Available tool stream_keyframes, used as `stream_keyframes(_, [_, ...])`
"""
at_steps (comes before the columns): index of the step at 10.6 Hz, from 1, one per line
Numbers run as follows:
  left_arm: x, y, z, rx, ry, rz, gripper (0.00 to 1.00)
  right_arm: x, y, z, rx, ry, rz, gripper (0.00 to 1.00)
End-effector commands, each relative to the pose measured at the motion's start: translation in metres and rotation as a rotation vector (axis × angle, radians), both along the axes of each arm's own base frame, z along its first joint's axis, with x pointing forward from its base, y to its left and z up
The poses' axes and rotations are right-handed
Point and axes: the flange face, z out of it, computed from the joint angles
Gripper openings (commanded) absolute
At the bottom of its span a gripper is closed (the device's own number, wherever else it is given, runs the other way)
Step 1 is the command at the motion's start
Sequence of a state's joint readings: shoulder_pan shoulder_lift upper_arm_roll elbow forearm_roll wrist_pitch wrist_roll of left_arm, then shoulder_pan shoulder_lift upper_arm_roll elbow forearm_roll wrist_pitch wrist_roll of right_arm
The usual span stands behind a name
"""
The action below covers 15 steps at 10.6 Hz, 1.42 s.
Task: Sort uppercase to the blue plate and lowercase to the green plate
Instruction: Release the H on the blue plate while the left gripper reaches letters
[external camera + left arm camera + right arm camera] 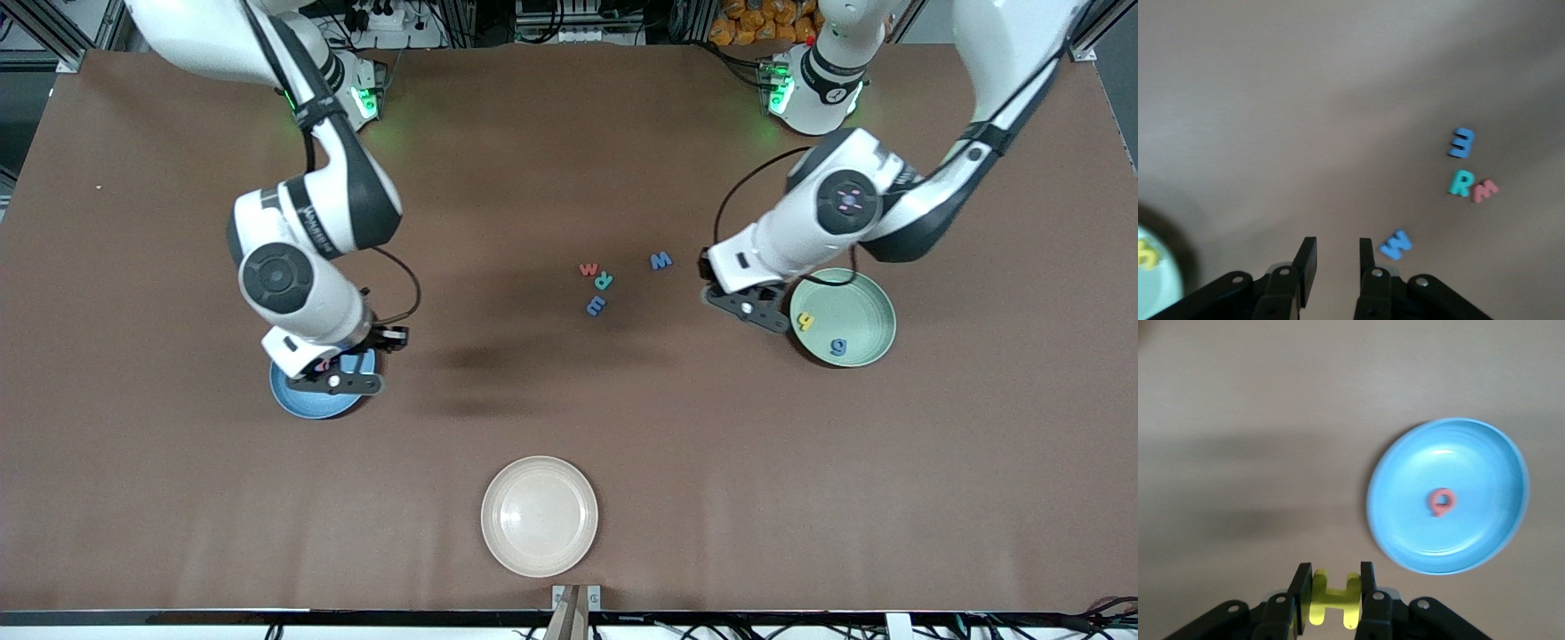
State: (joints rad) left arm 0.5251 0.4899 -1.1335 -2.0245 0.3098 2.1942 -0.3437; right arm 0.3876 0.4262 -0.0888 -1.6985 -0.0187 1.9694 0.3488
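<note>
The right gripper (1331, 590) is clamping the yellow H (1333, 605) above the blue plate (1485, 540), which is already holding the red Q (1441, 503). Centre the H over bare plate before releasing. The left gripper (1338, 257) is hanging narrowly parted and empty beside the green plate (876, 307), near the blue W (661, 261).

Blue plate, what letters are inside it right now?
The blue plate holds one red Q. The yellow H is not in it; the right gripper pinches it. From the front, the arm covers most of the plate.
</note>
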Motion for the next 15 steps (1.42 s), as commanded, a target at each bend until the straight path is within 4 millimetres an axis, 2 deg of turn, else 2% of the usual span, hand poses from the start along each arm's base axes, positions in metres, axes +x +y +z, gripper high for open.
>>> stream_keyframes(1, [-0.021, -0.047, -0.027, 0.032, -0.036, 0.021, 0.34, -0.009, -0.050, -0.020, 0.005, 0.034, 0.013, 0.00])
stream_keyframes(2, [-0.032, -0.068, -0.046, 0.067, -0.059, 0.017, 0.36, -0.008, -0.075, -0.035, 0.008, 0.050, 0.017, 0.00])
stream_keyframes(3, [-0.042, -0.089, -0.060, 0.099, -0.087, 0.010, 0.38, -0.005, -0.092, -0.046, 0.015, 0.062, 0.029, 0.00])
stream_keyframes(4, [-0.051, -0.105, -0.075, 0.125, -0.103, 0.017, 0.39, -0.004, -0.102, -0.057, 0.022, 0.079, 0.026, 0.10])
stream_keyframes(5, [-0.054, -0.119, -0.085, 0.138, -0.115, 0.017, 0.40, -0.004, -0.103, -0.054, 0.020, 0.081, 0.065, 0.87])
stream_keyframes(6, [-0.056, -0.133, -0.092, 0.143, -0.126, 0.008, 0.40, -0.002, -0.114, -0.038, 0.032, 0.068, 0.095, 1.00])
stream_keyframes(8, [-0.056, -0.152, -0.088, 0.136, -0.148, -0.003, 0.41, 0.001, -0.132, -0.004, 0.050, 0.016, 0.088, 1.00])
stream_keyframes(10, [-0.052, -0.160, -0.081, 0.118, -0.179, -0.043, 0.45, 0.002, -0.156, 0.041, 0.065, -0.056, 0.076, 1.00])
stream_keyframes(12, [-0.055, -0.170, -0.092, 0.079, -0.218, -0.082, 0.49, -0.005, -0.186, 0.095, 0.086, -0.132, 0.096, 1.00])
stream_keyframes(13, [-0.061, -0.179, -0.098, 0.044, -0.227, -0.094, 0.52, -0.011, -0.195, 0.119, 0.091, -0.147, 0.114, 1.00])
stream_keyframes(14, [-0.068, -0.186, -0.113, 0.038, -0.224, -0.096, 0.52, -0.018, -0.197, 0.144, 0.095, -0.180, 0.118, 1.00])
stream_keyframes(15, [-0.068, -0.193, -0.123, 0.038, -0.228, -0.100, 0.52, -0.025, -0.211, 0.165, 0.097, -0.204, 0.098, 1.00])
